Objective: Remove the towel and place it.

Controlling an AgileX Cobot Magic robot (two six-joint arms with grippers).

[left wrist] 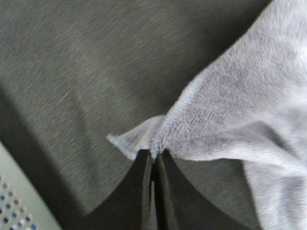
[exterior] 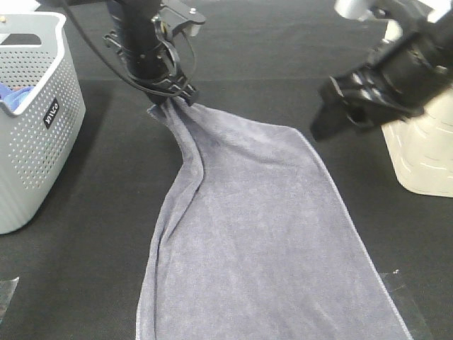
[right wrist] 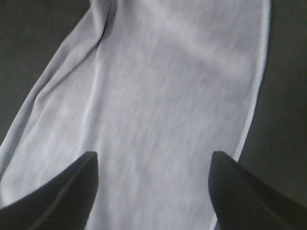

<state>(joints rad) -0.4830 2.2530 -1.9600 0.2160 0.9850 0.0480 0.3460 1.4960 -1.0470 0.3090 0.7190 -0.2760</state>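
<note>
The slate-grey towel [exterior: 255, 234] lies spread over the black table, running from the far middle to the near edge. One far corner of it is pinched in my left gripper [exterior: 172, 99], which is shut on the towel [left wrist: 230, 110] with the cloth bunched at the gripper [left wrist: 154, 154]. My right gripper [exterior: 333, 110] hovers open to the right of the towel's far edge, with nothing between its fingers [right wrist: 62, 191]. Below the right gripper [right wrist: 153, 165] the towel [right wrist: 158, 96] lies flat.
A grey perforated basket [exterior: 39, 134] stands at the left edge with something bright blue inside. A cream-white container [exterior: 425, 149] stands at the right, behind my right arm. The black tablecloth [exterior: 92, 269] surrounds the towel.
</note>
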